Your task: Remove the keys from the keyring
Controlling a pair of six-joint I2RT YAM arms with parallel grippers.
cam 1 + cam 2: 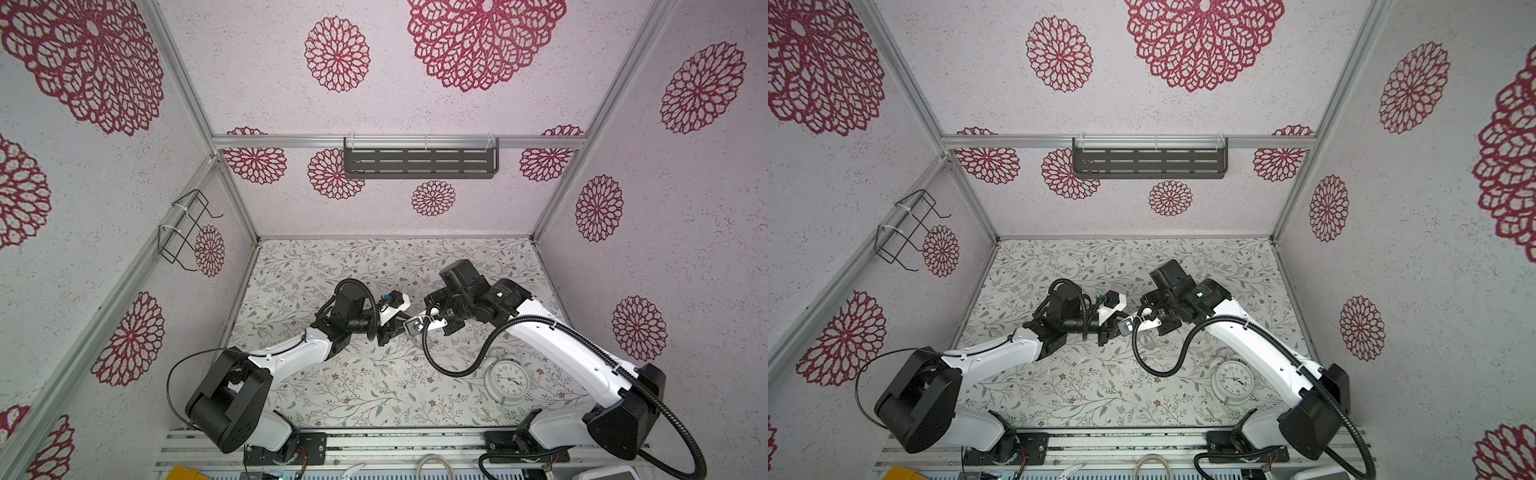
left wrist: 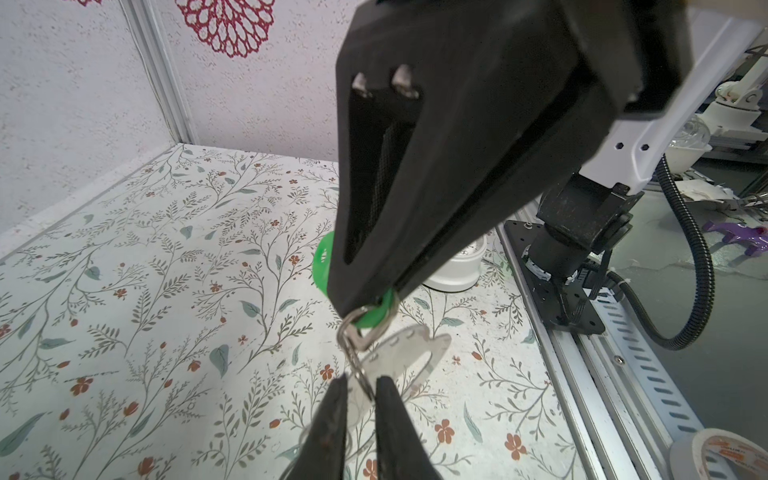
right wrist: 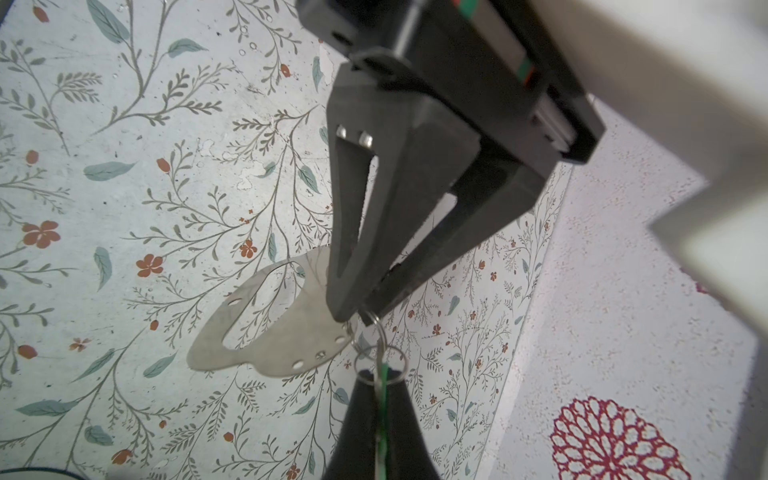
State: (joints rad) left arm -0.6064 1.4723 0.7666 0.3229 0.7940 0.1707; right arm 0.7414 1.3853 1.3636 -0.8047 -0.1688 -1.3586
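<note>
The left gripper (image 3: 351,316) pinches the edge of the keyring (image 3: 291,340), held in the air over the middle of the table (image 1: 332,395), left of and beyond the clock (image 1: 506,380). The right gripper (image 3: 380,399) is clamped on the green-tagged key (image 2: 323,266), which is linked to the keyring.

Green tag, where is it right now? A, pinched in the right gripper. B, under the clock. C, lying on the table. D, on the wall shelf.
A: the green tag sits clamped in the shut right gripper, as both wrist views show.
</note>
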